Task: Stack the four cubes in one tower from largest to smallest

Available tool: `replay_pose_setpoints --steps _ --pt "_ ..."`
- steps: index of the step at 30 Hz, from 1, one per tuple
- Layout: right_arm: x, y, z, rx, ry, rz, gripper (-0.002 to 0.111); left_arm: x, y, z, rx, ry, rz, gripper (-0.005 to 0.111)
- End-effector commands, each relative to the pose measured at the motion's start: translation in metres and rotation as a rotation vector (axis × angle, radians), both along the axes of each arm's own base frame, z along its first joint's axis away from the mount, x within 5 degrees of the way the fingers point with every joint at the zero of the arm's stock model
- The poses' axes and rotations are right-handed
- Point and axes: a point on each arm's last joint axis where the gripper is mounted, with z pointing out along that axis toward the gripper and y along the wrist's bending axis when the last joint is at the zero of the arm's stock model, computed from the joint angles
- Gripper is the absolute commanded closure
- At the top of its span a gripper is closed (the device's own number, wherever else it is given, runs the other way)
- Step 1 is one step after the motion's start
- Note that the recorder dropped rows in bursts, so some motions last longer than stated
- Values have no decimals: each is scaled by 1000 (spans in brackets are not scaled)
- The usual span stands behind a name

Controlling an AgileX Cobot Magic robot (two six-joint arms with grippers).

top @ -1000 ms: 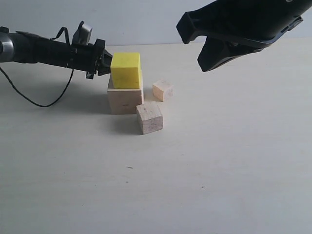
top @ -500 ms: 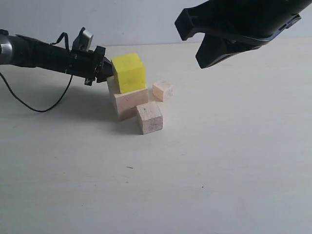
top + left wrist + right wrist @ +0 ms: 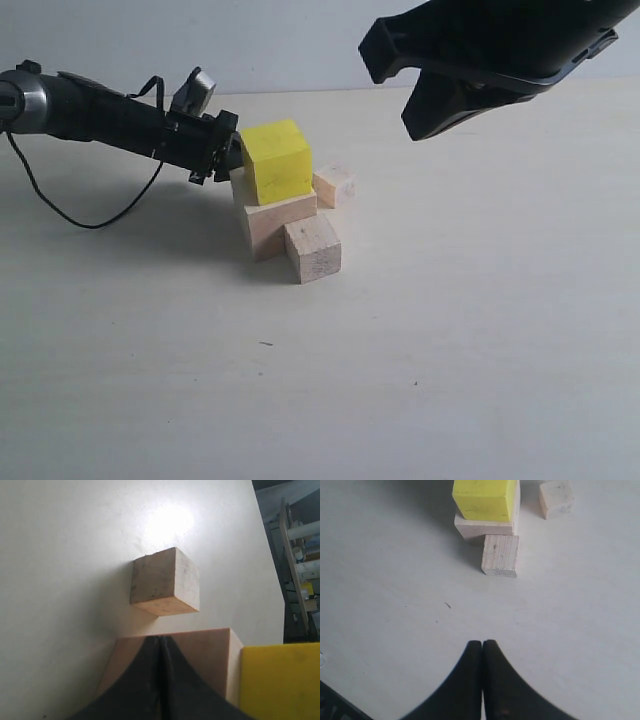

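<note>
Just beside the pale cube's edge sits the plain cube.

A: Stack first?
B: Second-largest cube sits on the largest cube, left of the table's middle, toward the far side.
A: The loose ones?
B: Third cube is on the table at the stack's near-right corner, looks touching the largest cube. Smallest cube is on the table right of the stack, farther back, just beside it with a gap.
A: Arms?
B: Left gripper is at the stack's left side. Right gripper is raised, well apart from the cubes.
</note>
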Motion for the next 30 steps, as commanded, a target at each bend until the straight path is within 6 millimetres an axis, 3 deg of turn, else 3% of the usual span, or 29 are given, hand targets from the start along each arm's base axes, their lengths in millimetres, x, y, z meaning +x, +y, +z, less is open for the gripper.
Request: replay_pose_setpoints --steps 1,22,25,30 --pt "-2 -2 1 -13 -4 5 108 -2 -3 5 -3 -14 -18 107" --pt "-1 -3 1 -35 -18 19 108 -2 -4 7 -7 -16 -17 107" --pt "-1 -4 1 -48 -27 19 108 0 -2 22 -12 -49 -13 107" --pt "0 -5 0 -53 -29 16 108 4 26 67 46 -150 4 107"
